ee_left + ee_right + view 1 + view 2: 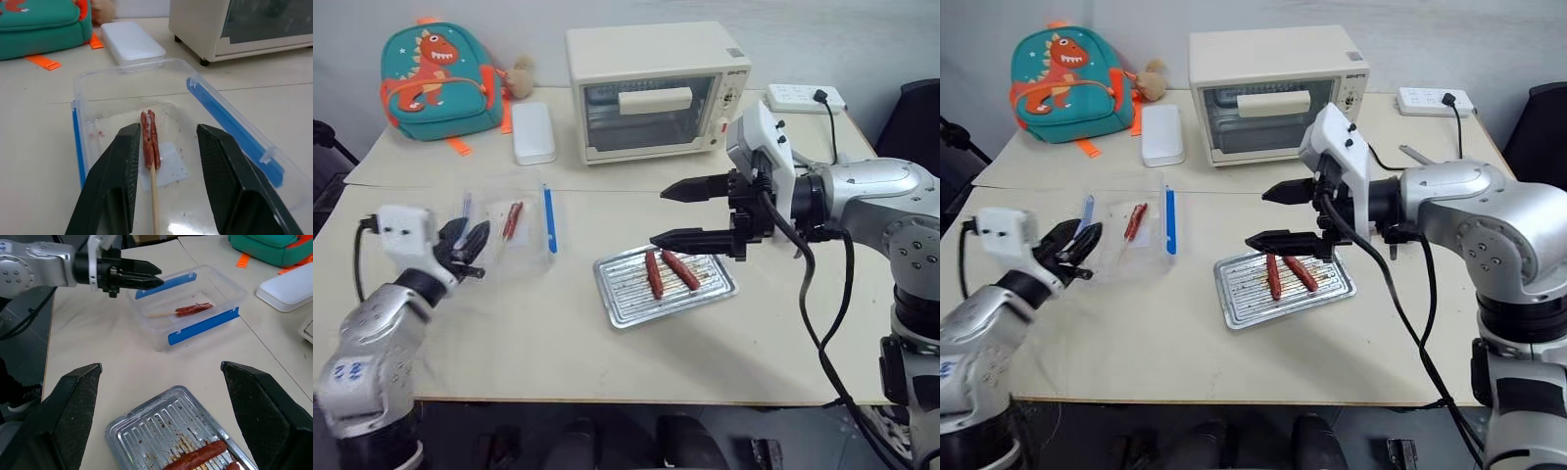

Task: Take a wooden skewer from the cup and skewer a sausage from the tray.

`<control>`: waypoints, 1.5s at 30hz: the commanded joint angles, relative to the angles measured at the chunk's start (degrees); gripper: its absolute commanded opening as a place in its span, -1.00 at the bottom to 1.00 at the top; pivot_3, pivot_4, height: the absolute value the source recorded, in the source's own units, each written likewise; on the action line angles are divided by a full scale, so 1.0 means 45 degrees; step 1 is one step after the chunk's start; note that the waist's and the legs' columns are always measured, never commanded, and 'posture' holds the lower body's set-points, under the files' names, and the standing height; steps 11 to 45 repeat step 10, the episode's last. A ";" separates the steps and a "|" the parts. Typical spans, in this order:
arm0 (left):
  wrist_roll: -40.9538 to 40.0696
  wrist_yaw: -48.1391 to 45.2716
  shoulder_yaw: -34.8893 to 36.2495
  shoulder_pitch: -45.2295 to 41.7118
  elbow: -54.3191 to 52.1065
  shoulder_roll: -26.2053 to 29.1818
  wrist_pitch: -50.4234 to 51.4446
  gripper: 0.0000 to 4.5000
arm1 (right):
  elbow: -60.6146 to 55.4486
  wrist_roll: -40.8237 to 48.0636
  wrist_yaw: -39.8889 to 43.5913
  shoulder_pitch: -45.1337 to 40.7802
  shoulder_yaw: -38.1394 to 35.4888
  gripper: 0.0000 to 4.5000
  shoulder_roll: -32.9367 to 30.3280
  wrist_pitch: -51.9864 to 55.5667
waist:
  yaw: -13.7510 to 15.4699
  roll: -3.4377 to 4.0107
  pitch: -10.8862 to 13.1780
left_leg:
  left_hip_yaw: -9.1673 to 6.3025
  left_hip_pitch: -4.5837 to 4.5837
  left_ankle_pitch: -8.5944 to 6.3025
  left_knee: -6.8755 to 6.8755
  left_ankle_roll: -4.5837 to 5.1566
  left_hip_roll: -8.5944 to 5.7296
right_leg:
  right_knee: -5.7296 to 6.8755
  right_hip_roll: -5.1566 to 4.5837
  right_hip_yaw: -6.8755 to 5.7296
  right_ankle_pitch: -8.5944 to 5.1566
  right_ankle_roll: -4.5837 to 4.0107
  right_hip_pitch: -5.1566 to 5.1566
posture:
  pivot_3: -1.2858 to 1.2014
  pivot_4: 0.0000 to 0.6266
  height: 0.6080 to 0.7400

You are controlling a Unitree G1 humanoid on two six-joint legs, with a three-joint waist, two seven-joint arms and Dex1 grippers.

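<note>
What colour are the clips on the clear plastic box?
Blue: the long clips on the clear plastic box show best in the left wrist view.

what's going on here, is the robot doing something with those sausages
A skewered sausage lies in the clear plastic box, and the left tool is just to the left of it with its fingers apart, holding nothing. The right tool hovers wide open above the silver tray, where two more sausages lie unskewered. Behind them on the table stand a toaster oven and a dinosaur backpack.
</note>
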 commanded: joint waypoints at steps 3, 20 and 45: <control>-0.3331 -0.0651 0.3360 0.1585 -0.2468 0.1078 0.1314 -0.17 | -0.0191 -0.0112 0.0567 0.0076 -0.0236 0.80 -0.0556 -0.0709 | 0.0015 -0.0015 0.0007 | -0.0004 -0.0008 -0.0002 -0.0002 0.0000 0.0001 | -0.0015 -0.0002 0.0002 -0.0001 -0.0003 -0.0001 | 0.03 -0.52 1.00; -0.5477 -0.1538 0.6227 0.3945 -0.2320 0.2402 0.1710 -0.17 | 0.0331 -0.0388 0.1162 -0.0034 0.0045 0.80 -0.0695 -0.1165 | -0.0005 -0.0016 0.0008 | -0.0004 0.0003 -0.0006 -0.0014 0.0002 0.0001 | -0.0081 -0.0008 0.0006 -0.0008 -0.0016 0.0005 | 0.03 -0.52 1.00; -0.5477 -0.1538 0.6227 0.3945 -0.2320 0.2402 0.1710 -0.17 | 0.0331 -0.0388 0.1162 -0.0034 0.0045 0.80 -0.0695 -0.1165 | -0.0005 -0.0016 0.0008 | -0.0004 0.0003 -0.0006 -0.0014 0.0002 0.0001 | -0.0081 -0.0008 0.0006 -0.0008 -0.0016 0.0005 | 0.03 -0.52 1.00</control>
